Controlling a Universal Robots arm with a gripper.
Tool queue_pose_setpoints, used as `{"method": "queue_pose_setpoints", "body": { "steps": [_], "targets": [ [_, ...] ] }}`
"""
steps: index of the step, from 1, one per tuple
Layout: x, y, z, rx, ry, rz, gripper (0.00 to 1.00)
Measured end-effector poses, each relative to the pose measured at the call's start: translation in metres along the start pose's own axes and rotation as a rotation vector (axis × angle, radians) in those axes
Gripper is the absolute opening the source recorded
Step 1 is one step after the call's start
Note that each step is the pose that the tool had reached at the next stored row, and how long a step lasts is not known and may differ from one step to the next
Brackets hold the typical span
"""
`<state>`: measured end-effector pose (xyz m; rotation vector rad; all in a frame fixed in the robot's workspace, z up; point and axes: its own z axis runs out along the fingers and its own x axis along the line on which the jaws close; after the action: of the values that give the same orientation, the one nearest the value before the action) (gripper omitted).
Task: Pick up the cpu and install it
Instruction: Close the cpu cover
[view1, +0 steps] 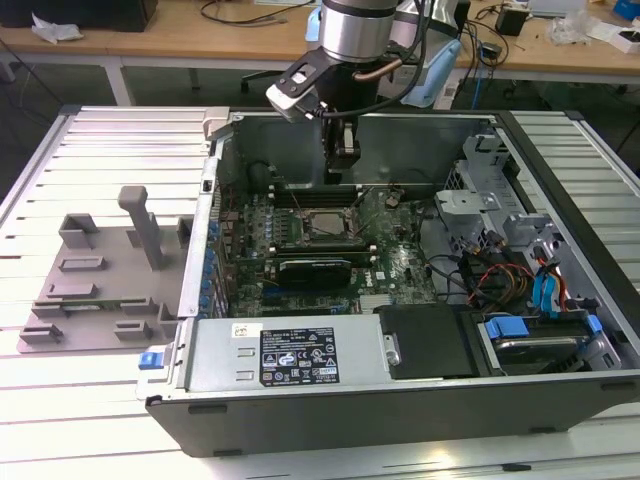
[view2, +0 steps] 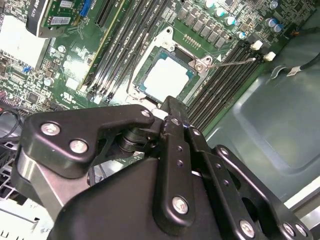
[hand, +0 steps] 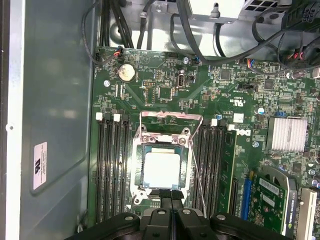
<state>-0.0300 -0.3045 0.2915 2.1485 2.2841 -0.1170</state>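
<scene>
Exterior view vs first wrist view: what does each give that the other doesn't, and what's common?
The exterior view adds the whole open computer case, the grey plastic tray lying outside it on the exterior view's left, and the arm above the case. The first wrist view adds board detail: the coin cell, the raised load frame and a finned heatsink. Shared: the motherboard, the cpu lying in its socket, and the gripper, shut, by the socket's edge.
</scene>
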Motion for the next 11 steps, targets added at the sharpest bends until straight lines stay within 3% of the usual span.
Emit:
{"method": "queue_pose_setpoints", "body": {
  "steps": [4,8,11],
  "targets": [
    [-0.0004,0.0062,-0.0003,0.0,0.0,0.0,0.11],
    [-0.0015,0.0242,-0.0012,0.0,0.0001,0.0,0.11],
    [-0.002,0.0329,-0.0015,0.0,0.0001,0.0,0.11]
  ]
}}
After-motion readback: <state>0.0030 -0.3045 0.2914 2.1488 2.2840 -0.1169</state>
